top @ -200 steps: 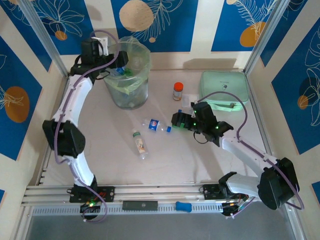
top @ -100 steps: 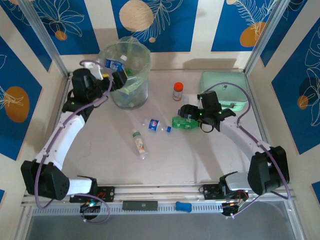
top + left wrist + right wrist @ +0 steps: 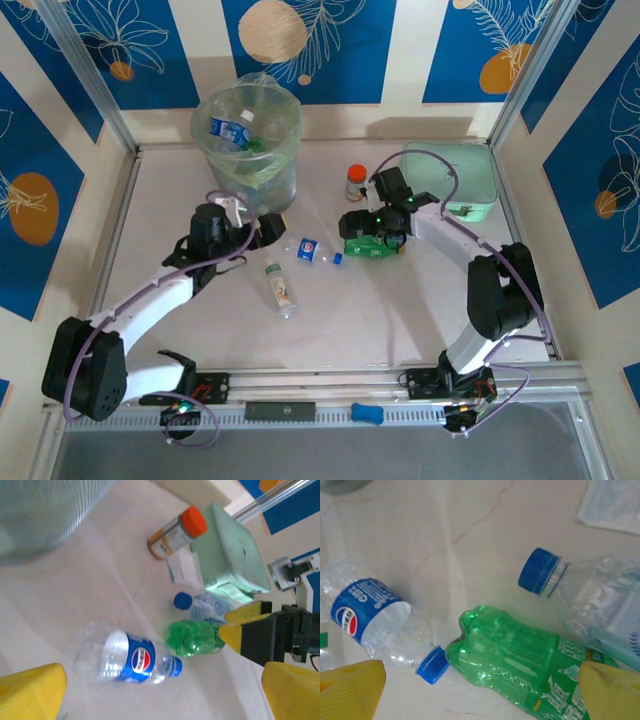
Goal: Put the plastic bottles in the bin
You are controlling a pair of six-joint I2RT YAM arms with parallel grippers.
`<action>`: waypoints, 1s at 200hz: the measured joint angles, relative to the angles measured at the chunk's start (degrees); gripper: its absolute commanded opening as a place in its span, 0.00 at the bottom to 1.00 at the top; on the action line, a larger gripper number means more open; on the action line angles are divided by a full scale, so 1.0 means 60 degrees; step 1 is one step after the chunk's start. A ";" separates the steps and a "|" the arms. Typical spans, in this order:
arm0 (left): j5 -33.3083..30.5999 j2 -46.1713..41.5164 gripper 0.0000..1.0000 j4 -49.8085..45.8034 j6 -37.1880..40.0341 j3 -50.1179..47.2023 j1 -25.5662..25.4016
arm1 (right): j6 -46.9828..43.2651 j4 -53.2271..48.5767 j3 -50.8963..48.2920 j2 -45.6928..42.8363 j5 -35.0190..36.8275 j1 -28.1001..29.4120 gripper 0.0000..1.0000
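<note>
1. The pale table (image 3: 350, 320) carries everything. The overhead view takes in its whole spread.
2. The bin (image 3: 246, 190), round, pale green and bag-lined, stands at the far left. From overhead, a blue-labelled bottle (image 3: 230, 129) lies inside near the rim. In the left wrist view the bin's ribbed wall is a blur in the top-left corner.
3. A mint-green rectangular case (image 3: 455, 172) sits at the far right.
4. The left gripper (image 3: 160, 695) is well above the table just in front of the bin, its yellow fingers spread wide and empty.
5. The right gripper (image 3: 480, 690) has its fingers apart, hovering above the green bottle (image 3: 515, 660).
6. The green bottle lies crumpled on its side on the table. Its label carries white print too small to read.
7. A clear bottle (image 3: 127, 657) lies on its side left of the green one, cap towards it. Both wrist views show the Pepsi globe on its blue label.
8. The wrist views bring out another clear, blue-capped bottle (image 3: 580, 595) lying just beside the green one, on the case side.
9. Overhead, a bottle with a white-and-green label (image 3: 281, 288) lies apart, nearer the arms.
10. The orange-capped jar (image 3: 176, 532) stands by a white packet (image 3: 185, 570). Its label is unreadable.
</note>
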 measured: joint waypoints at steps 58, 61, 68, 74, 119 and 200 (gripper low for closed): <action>-0.0087 0.1016 0.99 0.1049 -0.0484 0.0113 -0.0688 | -0.0382 -0.0073 0.0113 0.0532 0.0087 0.0178 0.99; -0.0087 0.1067 0.99 0.1096 -0.0517 0.0120 -0.0696 | -0.0382 -0.0073 0.0113 0.0543 0.0113 0.0189 0.99; -0.0091 0.1158 0.99 0.1173 -0.0554 0.0135 -0.0725 | -0.0412 -0.0080 0.0113 0.0590 0.0157 0.0215 0.99; -0.0091 0.1213 0.99 0.1224 -0.0579 0.0135 -0.0743 | -0.0419 -0.0076 0.0113 0.0605 0.0197 0.0233 0.99; -0.0091 0.1439 0.99 0.1417 -0.0652 0.0284 -0.0831 | -0.0426 -0.0142 0.0113 0.0612 0.0306 0.0393 0.99; -0.0087 0.1676 0.99 0.1483 -0.0703 0.0426 -0.0852 | -0.0437 -0.0772 -0.0357 0.0426 0.1155 0.1137 0.99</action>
